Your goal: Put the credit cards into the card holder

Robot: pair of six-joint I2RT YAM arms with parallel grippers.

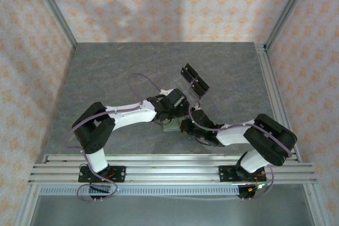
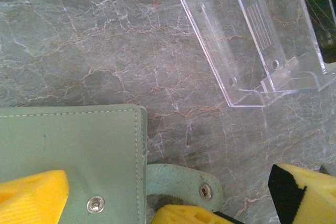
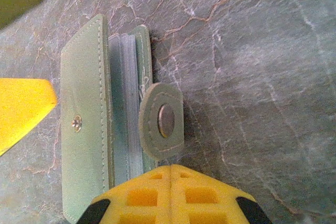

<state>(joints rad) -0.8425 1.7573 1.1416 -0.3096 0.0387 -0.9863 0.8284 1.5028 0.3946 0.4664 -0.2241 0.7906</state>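
wallet (image 3: pixel 86 129) centre-left of frame, tab (image 3: pixel 163 121) unsnapped; cannot tell if cards are inside. left gripper (image 2: pixel 170 182) splayed, empty; right gripper (image 3: pixel 172 177) clenched empty just below tab. likely closing step: next i press tab onto stud (image 3: pixel 77 123).

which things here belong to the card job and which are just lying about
For the job:
card holder
black credit cards on the clear rack
left gripper, open over it
right gripper, shut at its snap tab end

Lying about:
clear acrylic rack
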